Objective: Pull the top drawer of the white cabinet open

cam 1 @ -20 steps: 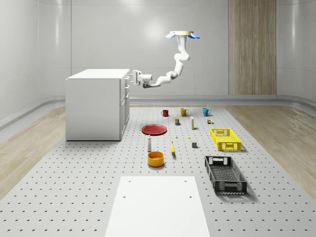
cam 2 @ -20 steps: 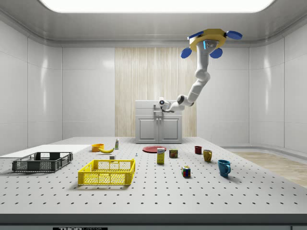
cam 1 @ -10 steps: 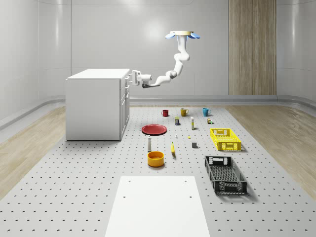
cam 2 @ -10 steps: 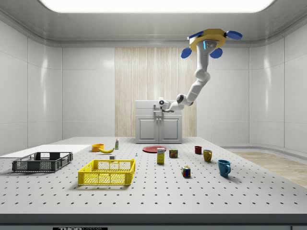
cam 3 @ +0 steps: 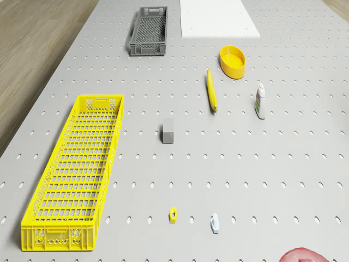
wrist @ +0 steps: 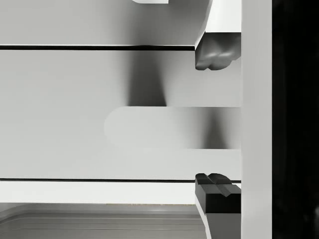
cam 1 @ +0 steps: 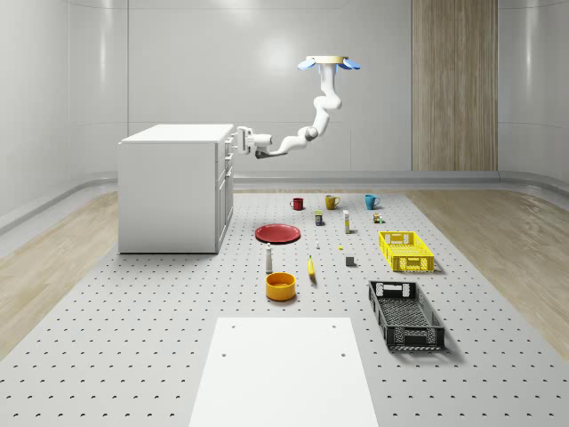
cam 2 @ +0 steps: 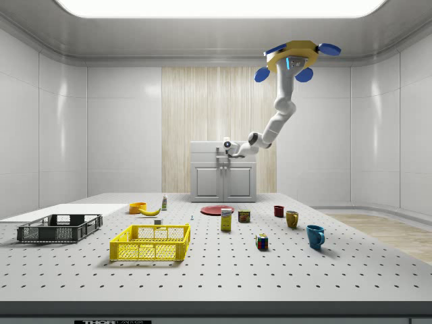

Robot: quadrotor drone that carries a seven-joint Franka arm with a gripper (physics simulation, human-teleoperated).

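The white cabinet stands on the pegboard floor, well behind the red plate; its top drawer sits just under the cabinet's top edge and looks shut, flush with the front. The drone hovers high in the air out in front of the cabinet, above the row of mugs; its arm reaches down and across to the cabinet's front. The gripper is right at the top drawer's face; seen from the wrist, the handle runs as a pale bar across the drawer front, and the two fingers stand apart, one on either side of that bar, not yet pinching it.

The step in hand looks to be seating the grip before any pull; the fingers want to go far enough past the bar that the pads close on it squarely, not on its edge; then close firmly; then pull straight out from the cabinet's front, level with the drawer's travel. A slanted pull could jam the drawer or slip the pads off the bar; the drone should hold steady away from the cabinet while the arm draws back.
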